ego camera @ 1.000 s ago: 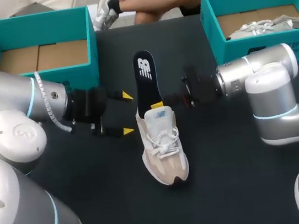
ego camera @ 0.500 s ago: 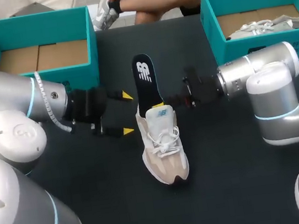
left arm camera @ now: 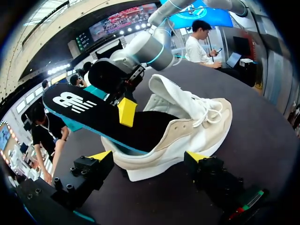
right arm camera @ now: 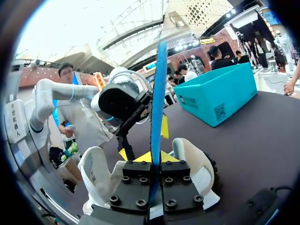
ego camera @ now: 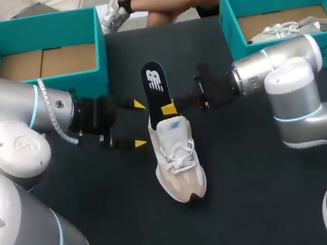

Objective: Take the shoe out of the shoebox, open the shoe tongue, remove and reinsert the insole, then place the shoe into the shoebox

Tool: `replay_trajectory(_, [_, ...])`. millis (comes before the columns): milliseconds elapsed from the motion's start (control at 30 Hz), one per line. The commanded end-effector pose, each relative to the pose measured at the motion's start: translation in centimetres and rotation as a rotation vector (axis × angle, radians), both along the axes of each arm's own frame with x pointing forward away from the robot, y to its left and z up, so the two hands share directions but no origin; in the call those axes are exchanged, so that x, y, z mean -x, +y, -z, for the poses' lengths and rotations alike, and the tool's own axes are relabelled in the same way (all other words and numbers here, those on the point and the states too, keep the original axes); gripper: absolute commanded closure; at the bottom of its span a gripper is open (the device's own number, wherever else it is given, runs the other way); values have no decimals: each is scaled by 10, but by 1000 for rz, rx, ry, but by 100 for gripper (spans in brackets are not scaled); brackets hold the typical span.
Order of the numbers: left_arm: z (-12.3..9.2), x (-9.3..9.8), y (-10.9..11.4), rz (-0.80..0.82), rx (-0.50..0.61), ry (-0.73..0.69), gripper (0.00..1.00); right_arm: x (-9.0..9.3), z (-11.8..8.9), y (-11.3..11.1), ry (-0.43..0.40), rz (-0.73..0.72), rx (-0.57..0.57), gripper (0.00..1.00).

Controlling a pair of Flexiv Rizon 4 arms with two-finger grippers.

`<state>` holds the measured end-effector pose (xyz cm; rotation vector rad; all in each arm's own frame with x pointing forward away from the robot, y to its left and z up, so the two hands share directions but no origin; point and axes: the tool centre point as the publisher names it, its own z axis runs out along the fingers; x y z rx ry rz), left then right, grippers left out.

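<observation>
One dark desk [ego camera: 250,177] carries everything. Two grey arms come over it, one from each side, both with their forearms lying roughly level and pointing in toward the middle.

Two teal shoeboxes stand at the far edge. The left shoebox [ego camera: 39,21] shows only its brown cardboard floor. The right shoebox [ego camera: 252,58] holds one pale, laced shoe [ego camera: 296,27].

A second shoe, the beige-and-white sneaker [ego camera: 177,157], sits upright on the desk's middle between the two arms, well apart from both boxes, its toe toward the near edge and its heel toward the far one. Its tongue stands up off the opening.

There is one insole [ego camera: 158,90], black on top and blue underneath. Its lower end is tucked into the sneaker's opening, and the rest slants up and away over the heel.

The right hand [ego camera: 170,107] is clamped on the insole just above the sneaker's collar; its own wrist view shows the insole [right arm camera: 158,103] edge-on, pinched between the two fingers.

The left hand [ego camera: 139,124] holds nothing: its fingers are spread wide, just beside the sneaker's heel end, with the sneaker lying ahead of the gap between them in its wrist view [left arm camera: 149,157].
</observation>
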<state>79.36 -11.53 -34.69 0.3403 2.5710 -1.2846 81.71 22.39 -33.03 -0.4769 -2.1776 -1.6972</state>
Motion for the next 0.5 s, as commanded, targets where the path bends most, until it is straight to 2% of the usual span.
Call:
replay_trajectory(33, [0, 0, -1, -2, -5, 0, 0, 4, 11, 2, 27, -15, 19, 100])
replay_trajectory(300, [0, 0, -1, -2, -5, 0, 0, 32, 30, -4, 98, -13, 53, 100])
replay_trajectory(467, [0, 0, -1, -2, -5, 0, 0, 33, 28, -4, 93, -1, 44, 100])
replay_trajectory(500, [0, 0, -1, -2, -5, 0, 0, 32, 26, -3, 86, -1, 41, 96])
